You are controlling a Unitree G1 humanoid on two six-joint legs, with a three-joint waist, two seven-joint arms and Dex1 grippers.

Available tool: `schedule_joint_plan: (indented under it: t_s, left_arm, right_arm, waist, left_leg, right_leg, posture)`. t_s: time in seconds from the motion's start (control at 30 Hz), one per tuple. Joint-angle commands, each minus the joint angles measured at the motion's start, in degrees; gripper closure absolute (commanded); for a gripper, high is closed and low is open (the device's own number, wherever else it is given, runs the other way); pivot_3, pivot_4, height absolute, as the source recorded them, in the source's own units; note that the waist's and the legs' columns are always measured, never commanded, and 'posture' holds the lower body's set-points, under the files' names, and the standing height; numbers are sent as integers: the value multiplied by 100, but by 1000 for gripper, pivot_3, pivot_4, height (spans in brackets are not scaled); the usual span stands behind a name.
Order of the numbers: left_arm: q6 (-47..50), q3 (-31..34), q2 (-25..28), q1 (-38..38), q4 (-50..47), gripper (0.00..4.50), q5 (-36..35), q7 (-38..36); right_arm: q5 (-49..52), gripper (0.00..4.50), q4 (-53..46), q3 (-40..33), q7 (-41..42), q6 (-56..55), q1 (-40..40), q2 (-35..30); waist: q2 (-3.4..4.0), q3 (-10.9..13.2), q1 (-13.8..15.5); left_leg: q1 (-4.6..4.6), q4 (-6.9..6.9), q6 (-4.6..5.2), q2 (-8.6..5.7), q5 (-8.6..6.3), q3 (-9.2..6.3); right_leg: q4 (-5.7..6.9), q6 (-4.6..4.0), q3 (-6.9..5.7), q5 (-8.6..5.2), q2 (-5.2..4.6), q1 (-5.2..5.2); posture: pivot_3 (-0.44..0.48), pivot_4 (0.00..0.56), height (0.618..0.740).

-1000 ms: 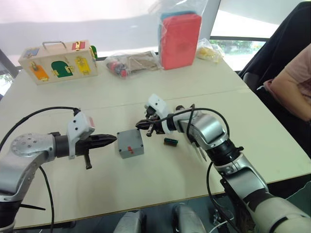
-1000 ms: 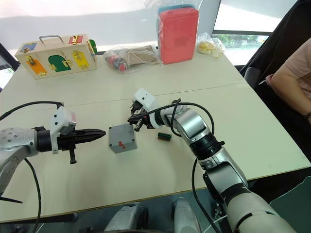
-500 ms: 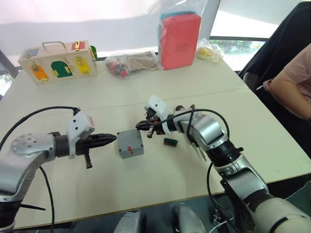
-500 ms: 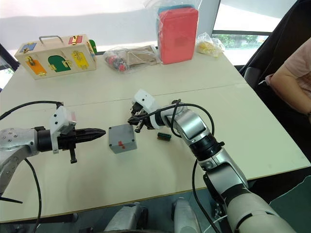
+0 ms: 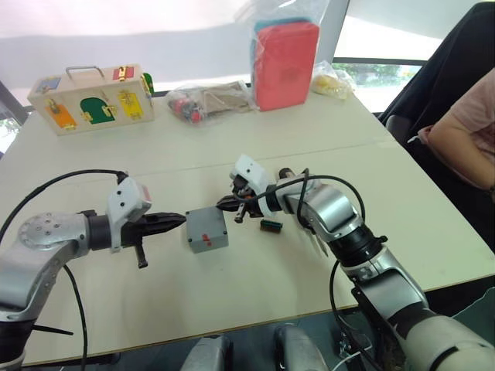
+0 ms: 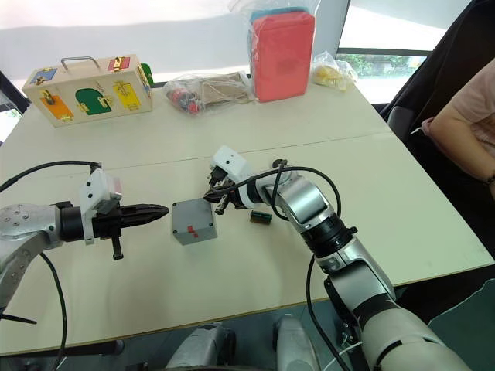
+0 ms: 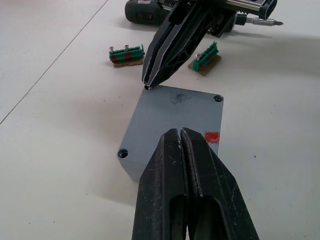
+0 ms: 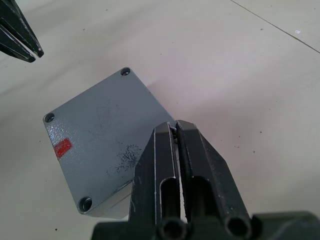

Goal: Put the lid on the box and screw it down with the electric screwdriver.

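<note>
Box [image 5: 206, 229] sits mid worktop [image 5: 255, 278], lid [image 7: 172, 120] already on top of it, grey w/ small red sticker and corner screw holes. Left gripper [image 5: 179, 220] just beside box's left side, fingers pressed together, holding nothing. Right gripper [image 5: 222, 202] at the lid's far right corner, tip down at that corner hole; fingers closed, something tiny may be pinched at the tip, can't tell what.

Electric screwdriver [image 7: 235, 17] lies on worktop behind the right gripper, mostly hidden by it, metal bit sticking out. Two small green terminal blocks [image 7: 127, 53] near it; one shows in head views just right of the box.

Far edge of worktop: wooden latch box [image 5: 93, 99], bagged red case [image 5: 285, 63], bag of small parts [image 5: 209, 99]. Person's arm [image 5: 464, 135] at far right, well apart.
</note>
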Motion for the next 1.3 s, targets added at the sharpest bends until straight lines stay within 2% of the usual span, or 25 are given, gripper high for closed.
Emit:
schedule_joint_plan:
  t_s: [0.03,0.3,0.37,0.47,0.5,0.73,0.93,1.07,1.3]
  left_arm:
    - [-46,89,-19,-40,-176,4500,-35,37]
    - [-54,45,-55,-25,-208,4500,-6,57]
    - [-52,43,-60,-23,-215,4500,-6,62]
    - [-45,28,-76,-24,-233,4500,-18,74]
    - [-48,18,-78,-31,-227,4500,-20,70]
    - [-80,-69,-127,-120,-133,4500,-2,43]
    - [-122,-163,-227,-198,-120,4500,16,41]
    - [-195,-302,-320,-399,-69,4500,0,-50]
    - [-318,-621,-536,-714,-4,4500,95,-89]
  right_arm:
    - [-97,4434,80,148,76,-169,36,61]
    - [-198,4434,380,135,181,-320,48,92]
    - [-195,4040,358,122,192,-302,50,92]
    - [-154,3151,128,87,242,-234,59,39]
    - [-139,2581,6,67,281,-257,62,-7]
    - [-31,45,-740,-209,385,33,22,-480]
    - [177,10,-1370,-815,132,758,25,-964]
    - [247,10,-1755,-876,156,1996,-99,-1967]
    - [360,10,-990,-531,-114,3856,-748,-2636]
  waist:
    - [0,0,-1]
    - [0,0,-4]
    - [0,0,-4]
    - [0,0,0]
    - [0,0,1]
    - [0,0,24]
    - [1,0,23]
    - [1,2,64]
    - [4,5,10]
  left_leg:
    - [0,0,0,0,0,0]
    - [1,0,0,0,0,0]
    - [2,0,-1,0,0,0]
    - [2,0,-1,0,0,0]
    - [2,0,-1,0,0,0]
    - [-1,0,-1,-1,1,0]
    - [-2,0,-1,0,0,-1]
    - [-10,2,1,-2,0,-3]
    - [-14,-1,5,1,-2,0]
  right_leg:
    - [0,0,0,0,0,0]
    - [1,0,0,0,0,1]
    - [0,0,0,0,1,1]
    - [0,0,0,0,1,2]
    - [0,0,0,0,0,2]
    - [0,0,-1,0,-2,2]
    - [-1,0,-1,0,-2,0]
    - [-6,0,-7,0,-6,1]
    - [-3,-1,-2,0,-6,-9]
  posture:
    - [0,150,740]
    - [0,150,740]
    - [0,150,740]
    - [0,150,740]
    - [0,150,740]
    - [0,150,740]
    - [0,150,740]
    - [0,150,740]
    - [0,150,740]
